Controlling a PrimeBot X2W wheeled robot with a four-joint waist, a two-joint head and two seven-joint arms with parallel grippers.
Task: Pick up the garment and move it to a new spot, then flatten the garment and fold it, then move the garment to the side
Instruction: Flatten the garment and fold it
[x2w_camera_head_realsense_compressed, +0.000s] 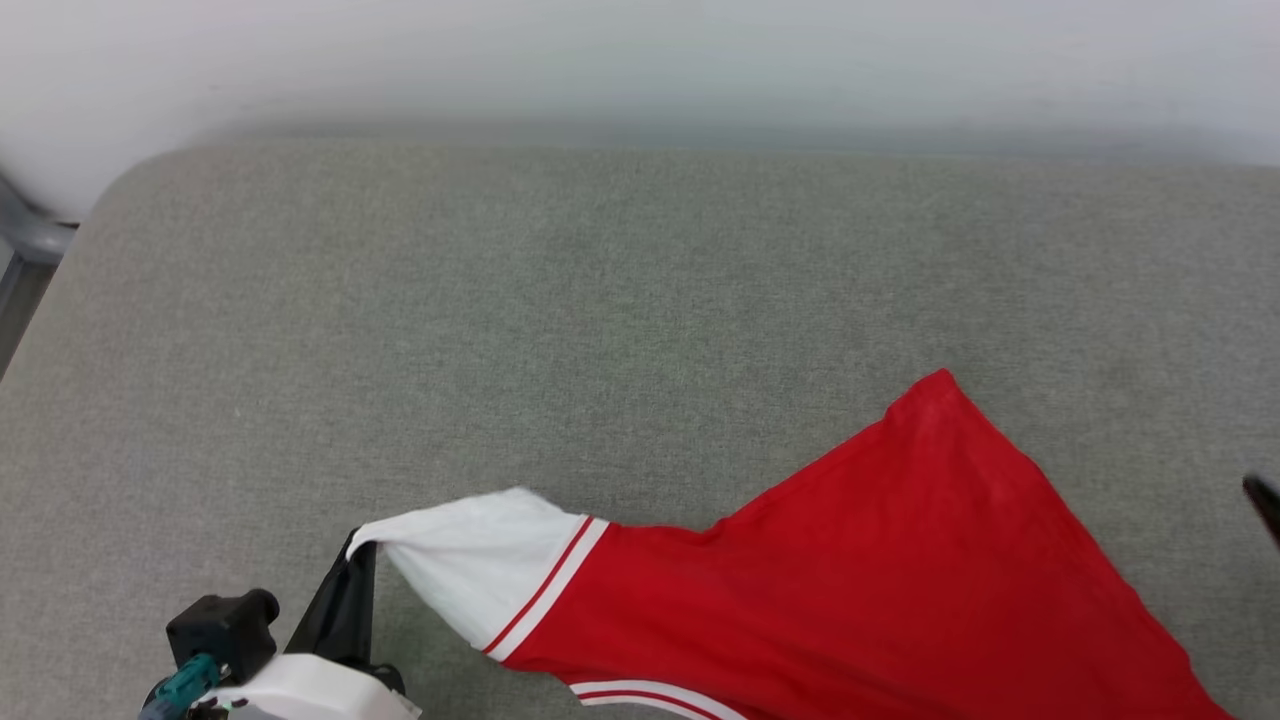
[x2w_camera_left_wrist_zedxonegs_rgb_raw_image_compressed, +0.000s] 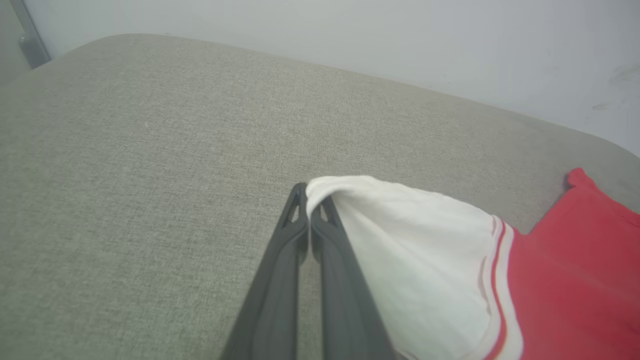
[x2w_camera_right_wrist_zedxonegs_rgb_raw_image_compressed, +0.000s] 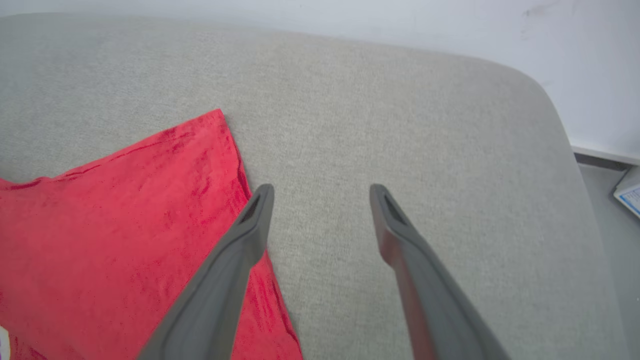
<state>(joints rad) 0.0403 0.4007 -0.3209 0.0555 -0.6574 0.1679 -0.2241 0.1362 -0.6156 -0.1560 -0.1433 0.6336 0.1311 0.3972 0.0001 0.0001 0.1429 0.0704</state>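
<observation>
L jaws clamped on garment (x2w_camera_head_realsense_compressed: 900, 560) sleeve; R jaws apart.

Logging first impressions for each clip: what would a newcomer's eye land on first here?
The red garment stands out, lying across the near right of the grey padded surface. Next comes the left gripper, shut on the tip of the white sleeve, which stretches out to the left. The right gripper is open at the garment's right edge, holding nothing.
</observation>
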